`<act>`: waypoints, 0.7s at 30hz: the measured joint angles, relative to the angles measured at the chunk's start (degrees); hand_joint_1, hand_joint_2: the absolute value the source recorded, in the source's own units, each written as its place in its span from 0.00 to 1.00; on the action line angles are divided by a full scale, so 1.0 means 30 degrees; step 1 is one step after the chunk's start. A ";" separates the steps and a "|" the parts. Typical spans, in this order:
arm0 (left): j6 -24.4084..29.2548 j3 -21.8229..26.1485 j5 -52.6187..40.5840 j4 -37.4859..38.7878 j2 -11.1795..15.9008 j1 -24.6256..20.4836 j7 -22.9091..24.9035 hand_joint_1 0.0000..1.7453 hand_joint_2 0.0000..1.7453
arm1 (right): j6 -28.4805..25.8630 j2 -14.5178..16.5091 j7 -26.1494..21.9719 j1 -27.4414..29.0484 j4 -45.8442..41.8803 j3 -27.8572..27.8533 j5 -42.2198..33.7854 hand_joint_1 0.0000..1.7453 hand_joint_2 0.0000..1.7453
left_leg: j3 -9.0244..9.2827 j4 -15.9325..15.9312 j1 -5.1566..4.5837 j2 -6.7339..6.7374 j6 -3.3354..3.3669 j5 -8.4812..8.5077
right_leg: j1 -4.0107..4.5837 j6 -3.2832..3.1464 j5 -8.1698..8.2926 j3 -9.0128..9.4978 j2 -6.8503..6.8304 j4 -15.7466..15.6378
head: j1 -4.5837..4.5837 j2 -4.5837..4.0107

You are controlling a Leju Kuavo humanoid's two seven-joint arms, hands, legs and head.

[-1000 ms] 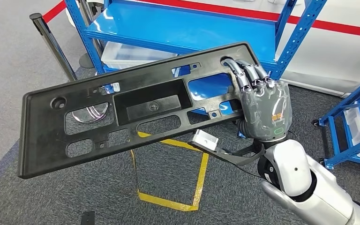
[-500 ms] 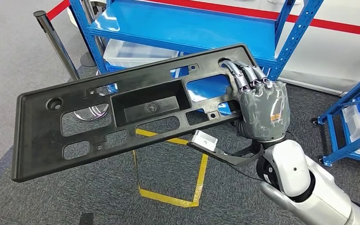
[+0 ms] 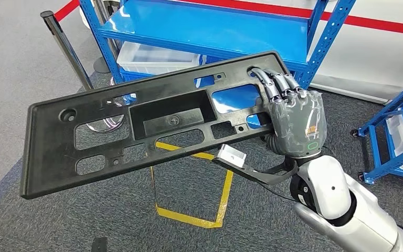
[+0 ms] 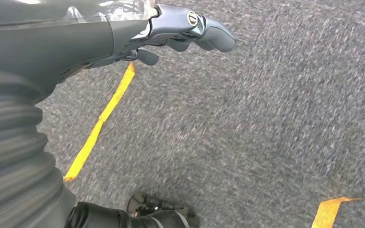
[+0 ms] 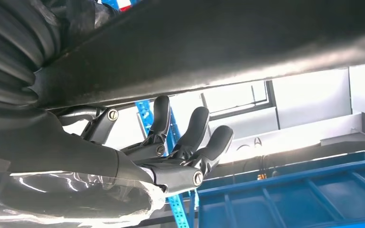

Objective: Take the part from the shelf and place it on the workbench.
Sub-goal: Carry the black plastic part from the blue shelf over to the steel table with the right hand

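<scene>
A long black plastic part (image 3: 47, 152) with several cut-outs hangs tilted in the air in front of the blue shelf (image 3: 210, 29), its left end lower. My right hand (image 3: 294, 123) grips its right end, with the fingers (image 3: 278, 84) over its face by the corner hole. From the right wrist view the part's dark underside (image 5: 218, 42) lies just beyond that hand (image 5: 138, 156). My left hand (image 4: 171, 33) hangs over the grey carpet and holds nothing, its fingers stretched out.
The blue shelf has a clear bin (image 3: 152, 56) on its lower level. A metal barrier post (image 3: 68, 47) stands to the left, and a second blue rack (image 3: 399, 131) to the right. Yellow tape (image 3: 223, 197) marks the carpet below the part.
The part stayed at about the same tilt. My right hand's grip is the same. The view shifted slightly.
</scene>
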 joint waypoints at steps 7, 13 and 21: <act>0.0005 0.0077 0.0015 0.0000 0.0000 0.0020 -0.0062 0.00 1.00 | -0.0020 -0.0005 0.0000 0.0000 0.0000 0.0000 0.0033 1.00 1.00 | -0.2050 0.4921 0.0057 0.0174 -0.0247 -0.2244 | 0.0088 -0.0432 0.0180 -0.0136 -0.0540 -0.0087 | -0.0109 0.0000; 0.0017 0.0139 0.0020 0.0000 0.0016 -0.0079 -0.0107 0.00 1.00 | -0.0180 -0.0011 0.0000 0.0013 0.0000 0.0000 0.0211 1.00 1.00 | 0.0469 -0.0018 -0.0339 0.1008 0.0369 -0.0446 | 0.0299 -0.0235 0.0236 -0.0234 -0.1044 0.0002 | -0.0091 0.0000; 0.0036 0.0424 -0.0015 0.0000 0.0029 -0.0018 -0.0113 0.00 1.00 | -0.0341 -0.0025 0.0000 0.0102 -0.0022 -0.0029 0.0257 1.00 1.00 | 0.0379 -0.0434 -0.0102 0.0020 0.0901 0.0067 | 0.0091 0.0340 -0.2310 -0.2263 -0.0378 0.4747 | 0.0005 0.0002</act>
